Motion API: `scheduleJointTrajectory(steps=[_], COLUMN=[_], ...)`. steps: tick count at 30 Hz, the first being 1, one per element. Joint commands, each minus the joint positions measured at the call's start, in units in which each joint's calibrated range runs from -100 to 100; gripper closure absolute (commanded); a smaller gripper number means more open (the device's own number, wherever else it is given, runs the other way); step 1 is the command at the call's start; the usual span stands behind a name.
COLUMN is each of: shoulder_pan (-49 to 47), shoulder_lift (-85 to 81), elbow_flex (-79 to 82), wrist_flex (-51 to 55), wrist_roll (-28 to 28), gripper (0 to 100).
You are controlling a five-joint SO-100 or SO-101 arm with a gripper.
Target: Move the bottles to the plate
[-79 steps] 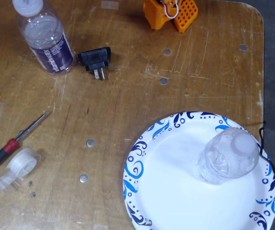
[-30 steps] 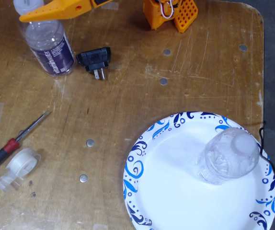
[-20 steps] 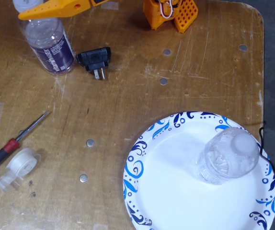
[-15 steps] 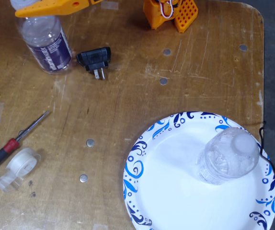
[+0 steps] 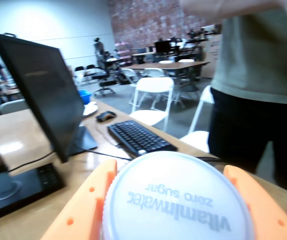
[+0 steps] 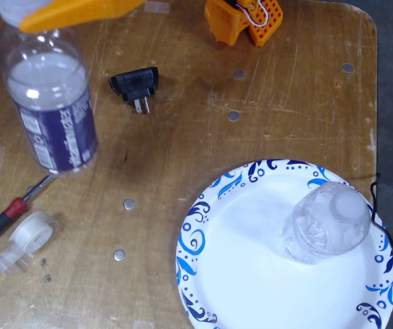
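1. plug [image 6: 135,87] on the table [image 6: 203,137], at 11 o'clock.
2. screwdriver [image 6: 5,218] at 9 o'clock, tape roll [image 6: 27,236] just beside it.
3. wrist view: monitor [image 5: 41,90], keyboard [image 5: 138,137], person [image 5: 253,85].

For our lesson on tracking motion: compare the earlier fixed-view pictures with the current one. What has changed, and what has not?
The orange gripper came in, closed on the white cap of the clear purple-labelled bottle and lifted it, so it looms larger and tilted. The squat crinkly bottle on the blue-rimmed white paper plate, black plug, screwdriver and tape roll stayed put.

White bottle cap [image 5: 176,200], upside-down print "vitaminwater zero sugar"
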Motion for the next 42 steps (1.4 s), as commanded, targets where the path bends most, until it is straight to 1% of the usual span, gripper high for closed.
scheduleJointTrajectory(steps=[1, 7, 13, 29, 37, 42], shoulder_pan=[-10.5, -22.0, -27.6, -36.0, -36.9, -36.7], shoulder_lift=[5.0, 16.9, 24.4, 32.4, 32.5, 32.4], elbow_flex=[-9.4, -17.2, -20.0, -20.0, -19.0, -15.4], wrist_flex=[0.0, -0.6, -0.6, -0.6, 0.1, -0.8], wrist_roll=[-0.2, 0.1, -0.3, -0.3, 0.1, 0.2], gripper=[90, 90, 90, 90, 90, 90])
